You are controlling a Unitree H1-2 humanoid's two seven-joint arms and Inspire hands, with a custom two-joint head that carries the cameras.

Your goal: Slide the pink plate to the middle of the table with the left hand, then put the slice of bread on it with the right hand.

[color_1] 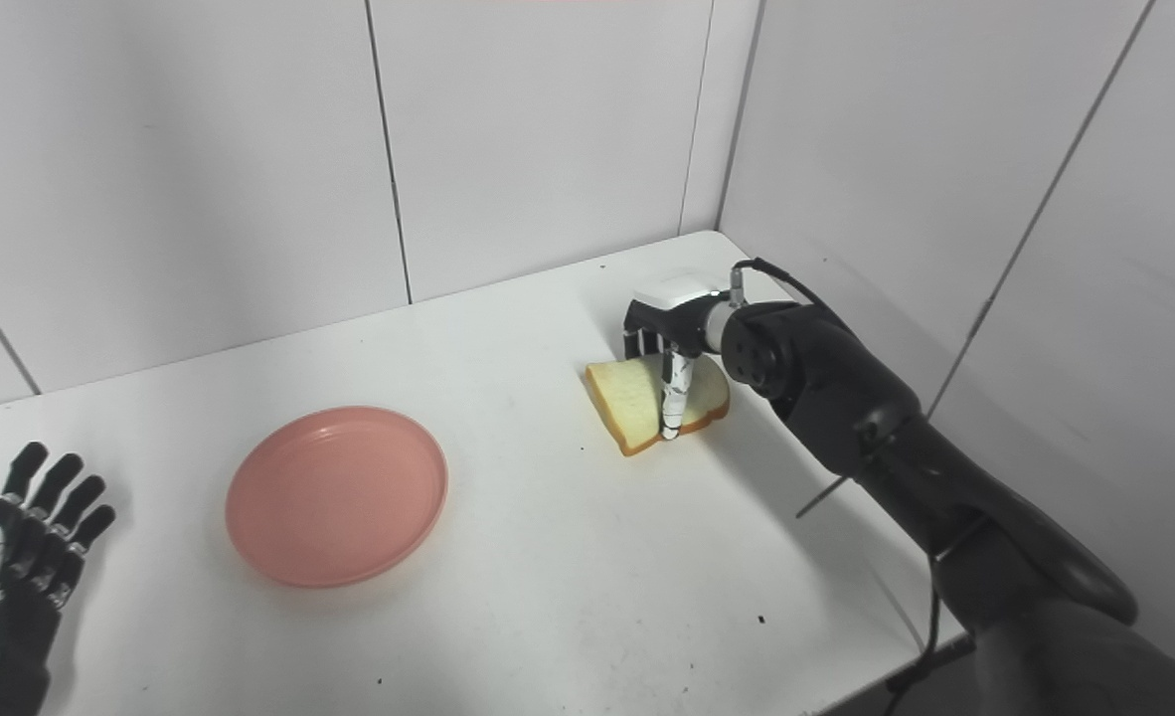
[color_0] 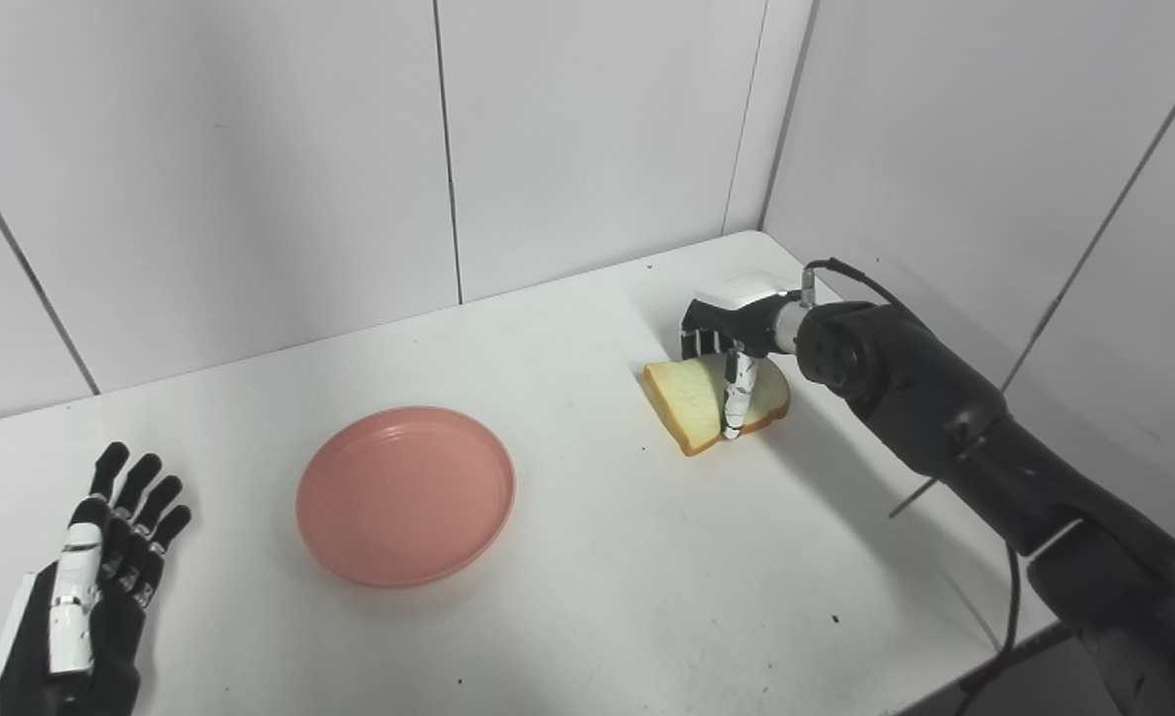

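Right hand point(color_0: 732, 343) pinches the tilted bread slice point(color_0: 692, 398); grip firmly, then carry toward eight o'clock onto the pink plate point(color_0: 406, 494). Left hand point(color_0: 85, 587) rests, fingers spread.

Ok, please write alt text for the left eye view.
The right hand grips a tilted slice of bread at the table's far right. An empty pink plate sits near the middle; the left hand rests open at the left edge.

The plate point(color_0: 406, 494) lies on the table point(color_0: 597, 597), left of the bread point(color_0: 692, 398) near the back right corner.
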